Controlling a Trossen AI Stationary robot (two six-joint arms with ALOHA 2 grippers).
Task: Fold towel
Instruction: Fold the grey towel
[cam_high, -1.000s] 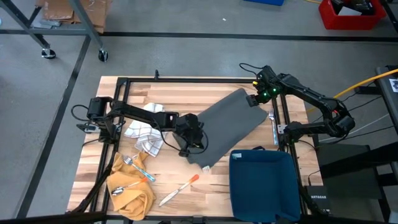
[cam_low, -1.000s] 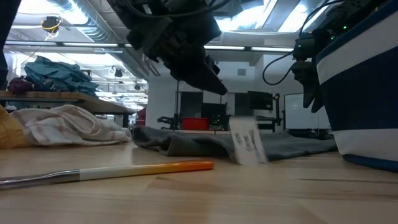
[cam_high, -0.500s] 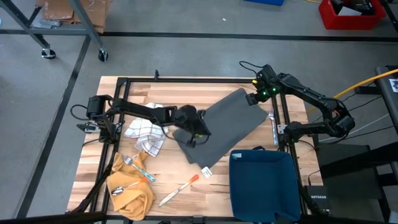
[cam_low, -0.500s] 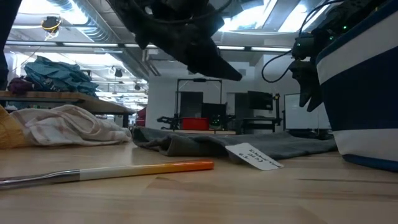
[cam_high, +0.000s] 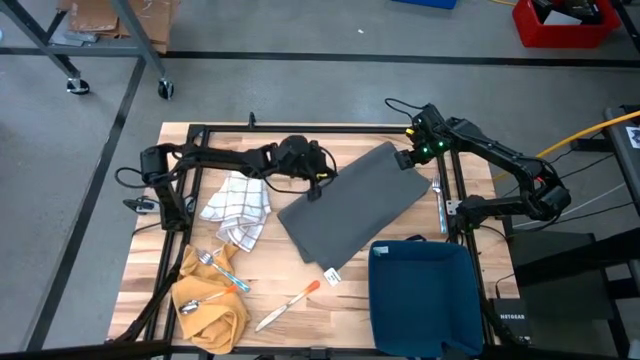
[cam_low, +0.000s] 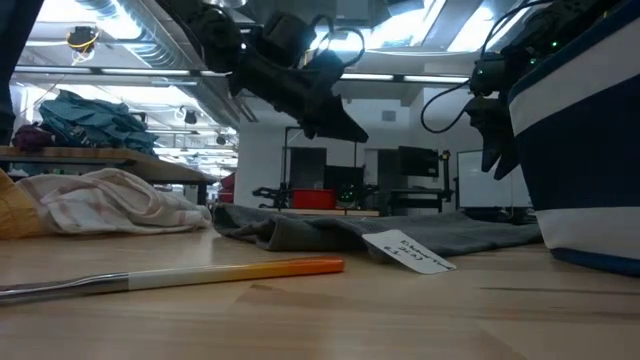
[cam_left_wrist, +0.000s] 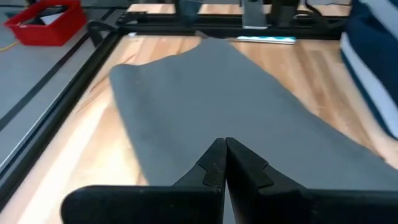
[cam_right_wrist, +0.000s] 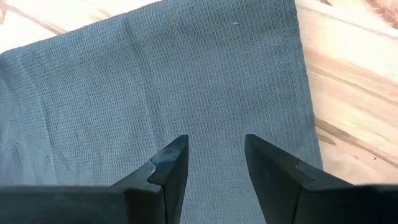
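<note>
The grey towel (cam_high: 355, 210) lies spread flat and slantwise on the wooden table, its white label (cam_high: 331, 274) at the near corner. My left gripper (cam_high: 316, 190) is shut and hangs in the air over the towel's left edge (cam_left_wrist: 134, 118), well clear of it in the low view (cam_low: 345, 128). My right gripper (cam_high: 408, 160) is open above the towel's far right corner (cam_right_wrist: 273, 37), its fingers (cam_right_wrist: 171, 162) over the cloth and apart from it.
A white checked cloth (cam_high: 235, 205) lies left of the towel. A yellow cloth (cam_high: 210, 300) with cutlery lies at the near left. A knife with an orange-ended handle (cam_high: 290, 303) lies near the front edge. A blue bin (cam_high: 420, 295) stands at the near right, close to the towel's near edge.
My left gripper, shut throughout, has swung from the towel's near left corner toward the table's far edge, rising slightly and turning. The towel's near corner with the label, which stood up a second ago, has dropped and lies flat.
</note>
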